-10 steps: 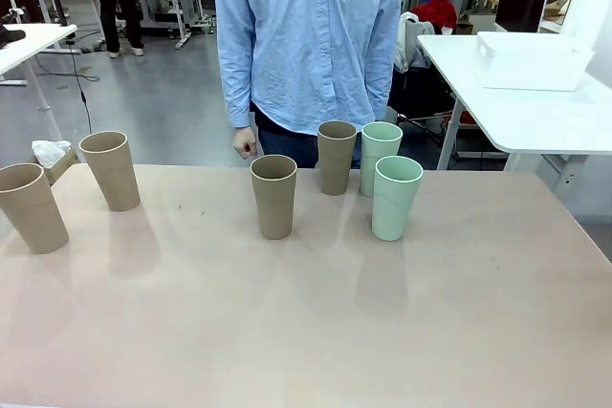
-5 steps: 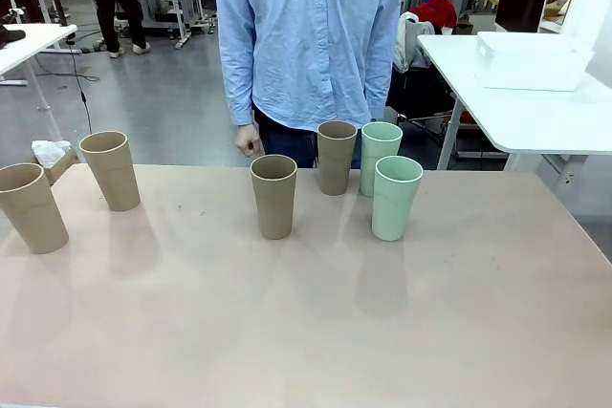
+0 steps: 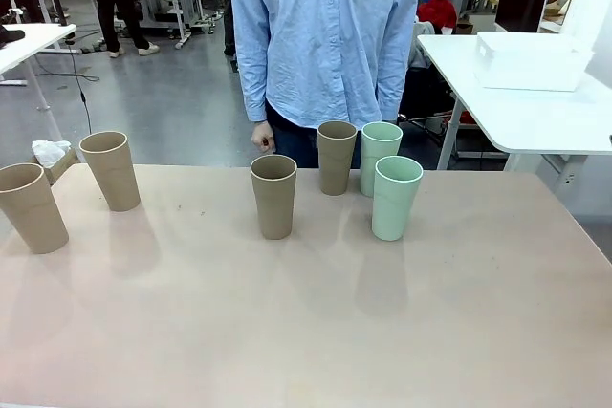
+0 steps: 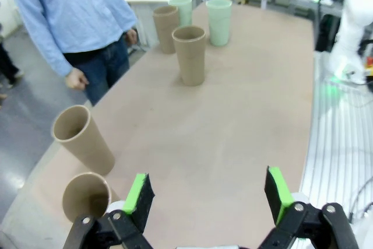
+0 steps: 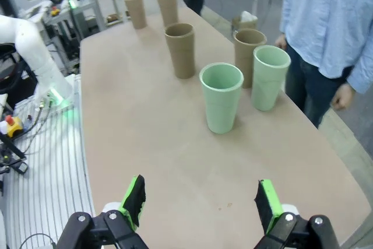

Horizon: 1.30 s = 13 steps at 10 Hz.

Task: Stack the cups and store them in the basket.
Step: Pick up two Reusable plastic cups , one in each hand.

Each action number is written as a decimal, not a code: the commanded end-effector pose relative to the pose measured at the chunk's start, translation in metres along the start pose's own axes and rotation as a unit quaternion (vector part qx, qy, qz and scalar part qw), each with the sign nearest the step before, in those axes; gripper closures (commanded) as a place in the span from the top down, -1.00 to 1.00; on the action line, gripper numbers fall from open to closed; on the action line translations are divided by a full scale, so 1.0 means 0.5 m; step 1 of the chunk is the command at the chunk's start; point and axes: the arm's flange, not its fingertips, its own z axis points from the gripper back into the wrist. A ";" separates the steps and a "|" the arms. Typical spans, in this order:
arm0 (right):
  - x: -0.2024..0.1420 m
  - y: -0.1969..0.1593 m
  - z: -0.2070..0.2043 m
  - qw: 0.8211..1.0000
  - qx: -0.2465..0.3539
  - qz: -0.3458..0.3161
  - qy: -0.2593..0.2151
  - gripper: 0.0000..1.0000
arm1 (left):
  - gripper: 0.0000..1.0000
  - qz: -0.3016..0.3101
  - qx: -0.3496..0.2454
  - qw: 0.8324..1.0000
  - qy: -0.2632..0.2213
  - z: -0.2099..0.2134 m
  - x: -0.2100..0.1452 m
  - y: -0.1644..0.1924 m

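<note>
The left gripper [image 4: 208, 193] hung wide open and empty over the near side of the pale beige table [image 3: 287, 332], its green pads spread broadly enough, by my judgement, to take a cup's body. At the table's left end stood the far-left tall tapered tan-brown matte cup [image 3: 31, 207] and, near it, a second tan cup [image 3: 111, 171], both upright with mouths up, apart from each other so that fingers could close around either. The middle tan cup [image 3: 273, 196] stood alone; just right of it clustered the rear tan cup [image 3: 336, 157], the rear pale mint green cup [image 3: 380, 155] and the front mint cup [image 3: 396, 198]. None was nested, so stacking looked not yet begun. A person in a light blue shirt [image 3: 325, 35] stood at the far edge, one hand [image 3: 262, 137] hanging loose, seemingly waiting. The large white rectangular plastic basket [image 3: 533, 61] sat on a neighbouring white table, well apart from the cups. The right gripper [image 5: 201, 201] likewise hung wide and empty
</note>
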 end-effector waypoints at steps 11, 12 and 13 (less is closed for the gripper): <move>-0.058 -0.145 -0.307 0.985 0.153 0.053 -0.062 1.00 | 1.00 -0.081 -0.091 0.984 -0.126 0.101 -0.231 0.290; -0.058 -0.145 -0.307 0.985 0.153 0.053 -0.062 1.00 | 1.00 -0.081 -0.091 0.984 -0.126 0.101 -0.231 0.290; -0.058 -0.145 -0.307 0.985 0.153 0.053 -0.062 1.00 | 1.00 -0.081 -0.091 0.984 -0.126 0.101 -0.231 0.290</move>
